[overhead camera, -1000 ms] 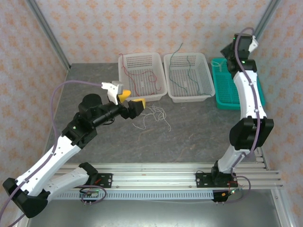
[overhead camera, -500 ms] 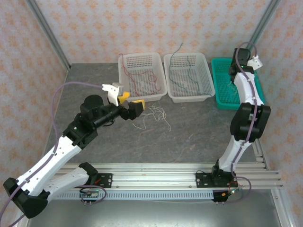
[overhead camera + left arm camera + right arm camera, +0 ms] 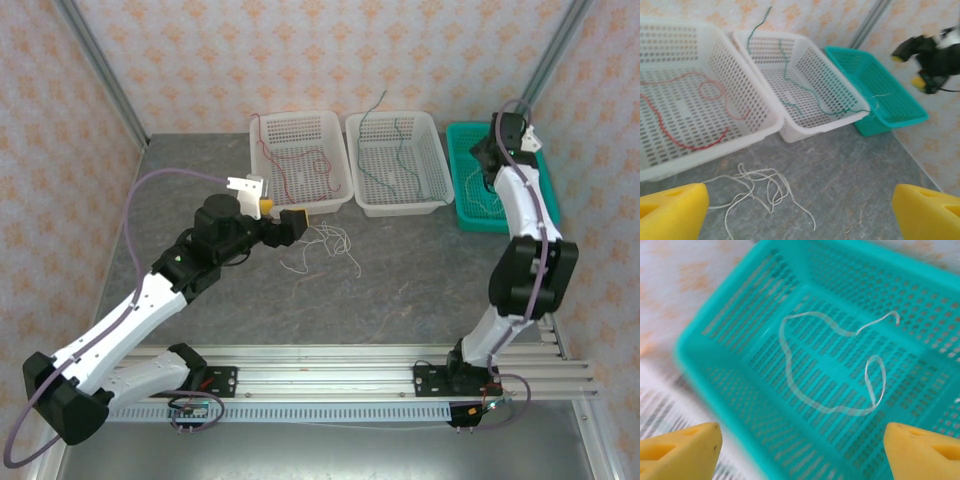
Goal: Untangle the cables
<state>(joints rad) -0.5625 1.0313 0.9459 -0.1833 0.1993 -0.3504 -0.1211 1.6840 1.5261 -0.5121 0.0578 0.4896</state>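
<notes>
Over teal basket (image 3: 740, 300), right hand (image 3: 802, 450) open; left hand (image 3: 800, 212) open near white cables (image 3: 760, 187).

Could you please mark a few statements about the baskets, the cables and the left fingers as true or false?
1. The thin red cable lies in the left white perforated plastic basket. True.
2. The teal perforated plastic basket is empty. False: a thin white cable lies looped in it.
3. A loose tangle of white cables lies on the grey stone-patterned table. True.
4. The left fingers are shut on a cable. False: they are apart, with nothing between them.
5. The thin green cable lies in the teal basket. False: it is in the middle white perforated basket.
</notes>
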